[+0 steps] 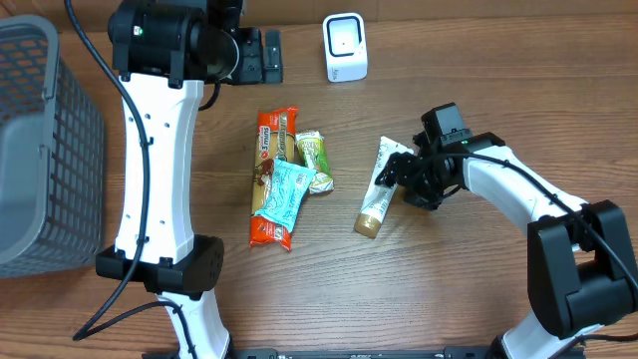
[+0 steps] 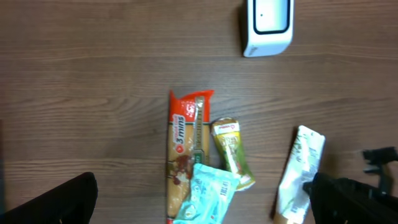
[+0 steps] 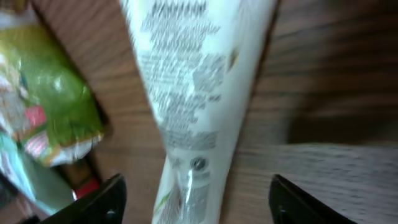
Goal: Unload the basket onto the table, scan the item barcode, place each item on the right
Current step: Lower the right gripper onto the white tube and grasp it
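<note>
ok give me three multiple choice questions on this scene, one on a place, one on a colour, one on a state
1. Where is the scanner? A held in the air; B on the table, apart from the packets; C stacked on the packets
2. What colour is the tube? A red; B white; C black
3. How is the right gripper? A shut on a packet; B shut, empty; C open astride the tube
Answers: B, it stands alone on bare wood; B, its body is white with print; C, its fingers sit either side of the tube, not touching.
</note>
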Action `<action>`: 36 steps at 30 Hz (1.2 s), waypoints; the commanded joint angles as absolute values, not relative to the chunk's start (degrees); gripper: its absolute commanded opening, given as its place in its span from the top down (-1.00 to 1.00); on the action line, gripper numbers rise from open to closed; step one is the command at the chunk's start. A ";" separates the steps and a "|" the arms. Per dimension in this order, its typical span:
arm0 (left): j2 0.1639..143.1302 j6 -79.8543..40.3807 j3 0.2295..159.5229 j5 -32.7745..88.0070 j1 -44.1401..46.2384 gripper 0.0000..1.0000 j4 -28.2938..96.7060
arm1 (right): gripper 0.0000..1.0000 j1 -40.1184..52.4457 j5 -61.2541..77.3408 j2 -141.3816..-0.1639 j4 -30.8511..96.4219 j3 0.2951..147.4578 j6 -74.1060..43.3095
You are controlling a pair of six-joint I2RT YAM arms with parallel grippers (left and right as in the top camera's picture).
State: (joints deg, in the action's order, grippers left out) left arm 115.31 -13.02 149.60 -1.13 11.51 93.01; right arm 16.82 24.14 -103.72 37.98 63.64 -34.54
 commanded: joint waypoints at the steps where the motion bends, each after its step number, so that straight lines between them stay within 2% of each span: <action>1: 115.96 -11.57 149.67 -3.57 11.22 -0.99 92.42 | -0.36 17.80 18.85 -103.63 35.27 63.20 -37.56; 13: 115.96 -11.55 149.67 -3.55 11.22 -0.99 91.64 | 0.49 18.81 14.06 -103.66 26.15 61.08 -37.50; 20: 115.96 -11.55 149.67 -3.55 11.22 -0.99 91.64 | 0.50 19.90 11.60 -103.66 22.79 61.08 -35.55; 22: 115.96 -11.55 149.67 -3.55 11.22 -0.99 91.64 | 0.69 19.92 11.60 -103.66 20.84 61.08 -35.55; 25: 115.96 -11.55 149.67 -3.55 11.22 -0.99 91.64 | 0.75 19.92 11.60 -103.68 18.59 61.08 -34.54; 36: 115.96 -9.54 149.67 -3.68 11.18 -0.99 91.68 | 0.56 20.27 14.24 -103.70 15.00 61.08 -22.55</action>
